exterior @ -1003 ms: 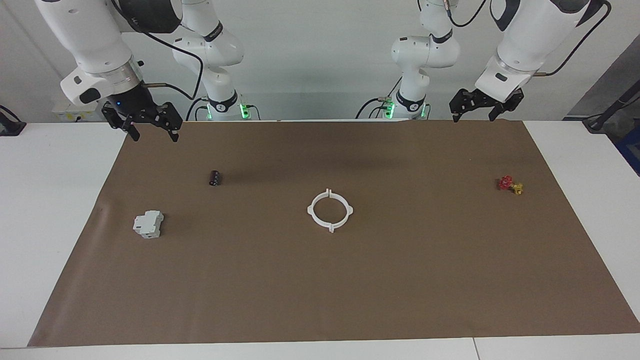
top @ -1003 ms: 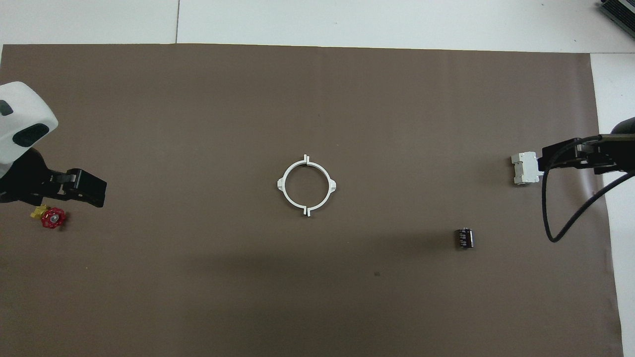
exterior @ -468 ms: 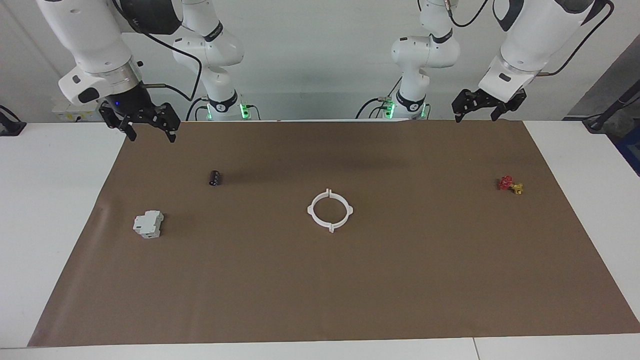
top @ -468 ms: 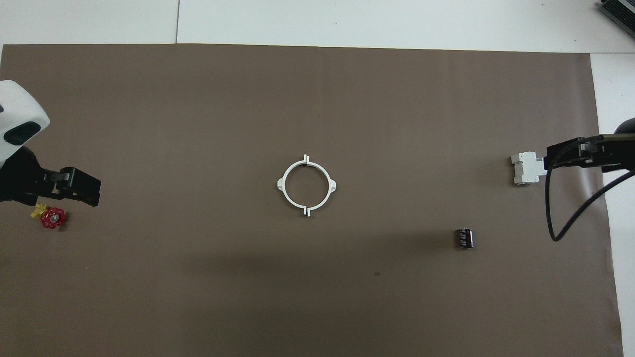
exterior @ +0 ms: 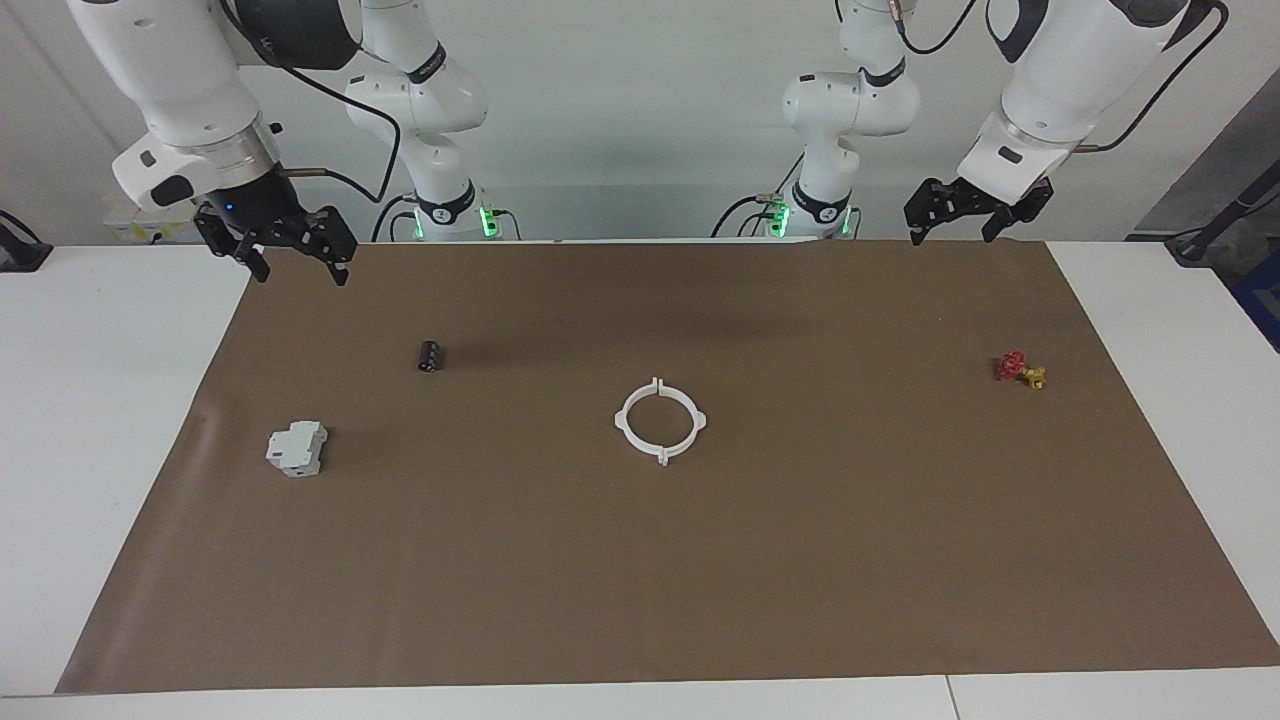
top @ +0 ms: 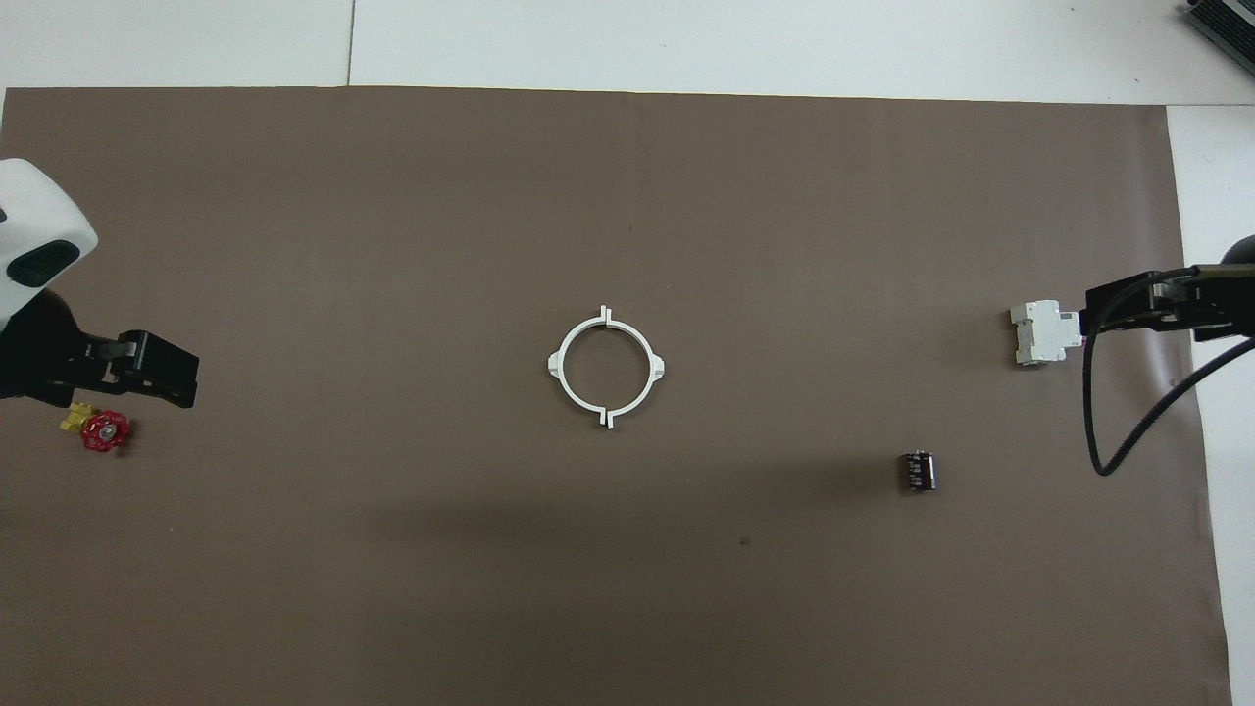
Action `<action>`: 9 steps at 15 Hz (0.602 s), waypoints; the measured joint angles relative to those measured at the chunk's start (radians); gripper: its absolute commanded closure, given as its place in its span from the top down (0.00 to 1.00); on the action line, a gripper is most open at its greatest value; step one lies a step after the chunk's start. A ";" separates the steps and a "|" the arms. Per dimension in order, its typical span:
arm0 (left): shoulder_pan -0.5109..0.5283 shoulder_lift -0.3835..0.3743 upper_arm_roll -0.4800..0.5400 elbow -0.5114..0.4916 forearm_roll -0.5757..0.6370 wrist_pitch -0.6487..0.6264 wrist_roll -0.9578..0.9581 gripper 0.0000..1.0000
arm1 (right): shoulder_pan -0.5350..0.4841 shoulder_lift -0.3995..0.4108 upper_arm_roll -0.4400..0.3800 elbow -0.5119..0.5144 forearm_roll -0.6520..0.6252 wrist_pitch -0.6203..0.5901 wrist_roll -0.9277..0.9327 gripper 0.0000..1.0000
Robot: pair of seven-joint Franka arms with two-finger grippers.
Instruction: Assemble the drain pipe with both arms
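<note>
The drain pipe (exterior: 660, 421), a closed white tabbed ring, lies flat at the middle of the brown mat (exterior: 640, 600); my left gripper (exterior: 966, 216) and right gripper (exterior: 291, 253) hang spread and empty over the mat's left and right sides.

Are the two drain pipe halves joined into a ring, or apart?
Joined: the drain pipe lies flat mid-mat as one closed ring, end tabs meeting at both seams; neither gripper touches it.
</note>
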 measured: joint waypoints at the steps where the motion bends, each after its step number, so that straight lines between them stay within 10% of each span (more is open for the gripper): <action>1: 0.000 0.000 0.000 0.000 0.000 0.000 0.000 1.00 | 0.000 0.000 0.000 0.000 0.000 0.000 0.000 1.00; 9: 0.000 0.000 0.000 0.000 -0.025 0.016 0.000 1.00 | 0.000 0.000 0.000 0.000 0.000 0.000 0.000 1.00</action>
